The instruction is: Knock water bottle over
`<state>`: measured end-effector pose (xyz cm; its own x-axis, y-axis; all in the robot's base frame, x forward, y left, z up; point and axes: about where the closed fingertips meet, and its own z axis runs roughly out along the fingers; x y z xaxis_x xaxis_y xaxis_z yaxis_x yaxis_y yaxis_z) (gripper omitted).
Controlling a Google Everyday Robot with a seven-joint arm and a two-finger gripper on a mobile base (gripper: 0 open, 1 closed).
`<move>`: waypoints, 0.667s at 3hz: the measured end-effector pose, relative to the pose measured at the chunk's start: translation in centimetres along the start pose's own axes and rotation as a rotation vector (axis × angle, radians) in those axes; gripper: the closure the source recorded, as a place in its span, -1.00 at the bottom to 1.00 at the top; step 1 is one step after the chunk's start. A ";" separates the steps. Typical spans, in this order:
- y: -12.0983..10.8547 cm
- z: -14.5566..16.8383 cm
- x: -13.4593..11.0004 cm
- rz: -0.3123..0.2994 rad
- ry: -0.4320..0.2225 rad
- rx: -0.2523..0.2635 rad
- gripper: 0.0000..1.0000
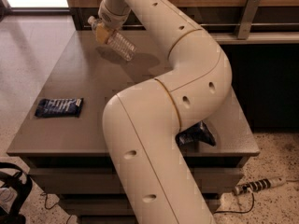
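A big cream arm [187, 78] bends up from the bottom of the picture and reaches to the far side of a grey table [79, 78]. Think of the table top as a clock, with 6 on the near edge.

The gripper [103, 31] is up near 11 o'clock, above the far left part of the table. It is clamped on the bottle [120, 45], holding it close to the top end. A yellow pad [102, 34] presses on the neck.

The bottle is clear and has ribs. It is not standing up. It is tipped far over. Its white cap [91, 20] points to 10 o'clock and its bottom end points to 4 o'clock, down toward the table. I cannot tell if the low end touches the table. A dark shadow [140, 62] lies on the table just beside the bottle, at its 4 o'clock side.

A blue packet [59, 107] lies flat near the left edge, at about 8 o'clock, well apart from the bottle.

A dark bag [198, 135] sits near the front right corner, at about 4 o'clock. The arm hides part of it.

On the floor [280, 162], past the table's 4 o'clock corner, lies a power strip [259, 185] with a cord.
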<state>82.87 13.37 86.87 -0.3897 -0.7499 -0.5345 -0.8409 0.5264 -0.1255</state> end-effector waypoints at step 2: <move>1.2 3.2 0.1 -0.001 -0.029 -0.073 1.00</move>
<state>83.04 15.20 83.99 -0.3783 -0.7380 -0.5588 -0.8668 0.4942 -0.0659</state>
